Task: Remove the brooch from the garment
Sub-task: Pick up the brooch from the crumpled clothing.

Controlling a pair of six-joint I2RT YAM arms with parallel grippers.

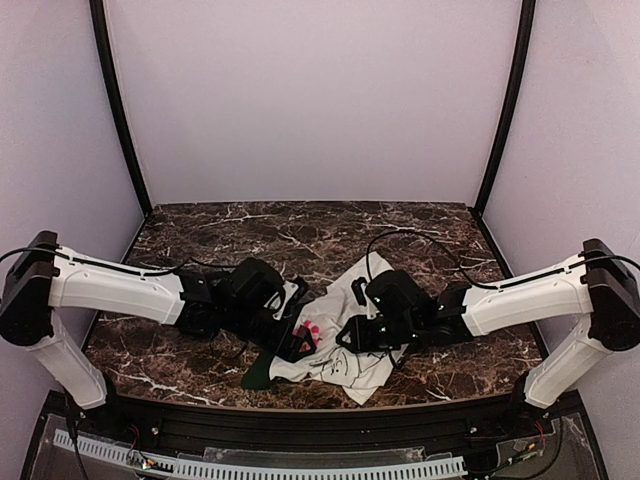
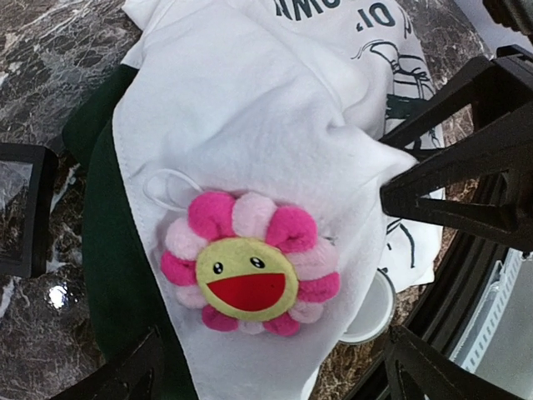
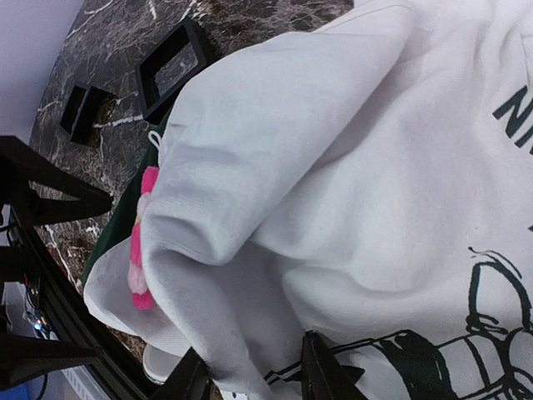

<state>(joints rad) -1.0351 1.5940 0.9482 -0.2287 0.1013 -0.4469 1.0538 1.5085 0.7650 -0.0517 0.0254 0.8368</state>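
The white garment [image 1: 362,290] lies crumpled at the table's front centre, its dark green sleeve [image 2: 108,275] to the left. The brooch [image 2: 250,262], a pink-and-white plush flower with a yellow-green smiling face, sits on the white fabric [image 2: 250,100]; it shows in the top view [image 1: 311,332] and edge-on in the right wrist view [image 3: 141,242]. My left gripper [image 2: 279,371] stands open, a finger on either side just short of the brooch, touching nothing. My right gripper [image 3: 254,379] is pinched on a raised fold of the garment [image 3: 350,192] beside the brooch; its black fingers [image 2: 450,187] show in the left wrist view.
Small black square frames [image 3: 171,67] [image 3: 83,112] lie on the marble beyond the shirt; one [image 2: 21,208] is left of the green sleeve. A white round cap [image 2: 371,308] peeks from under the shirt's hem near the table's front edge [image 1: 320,405].
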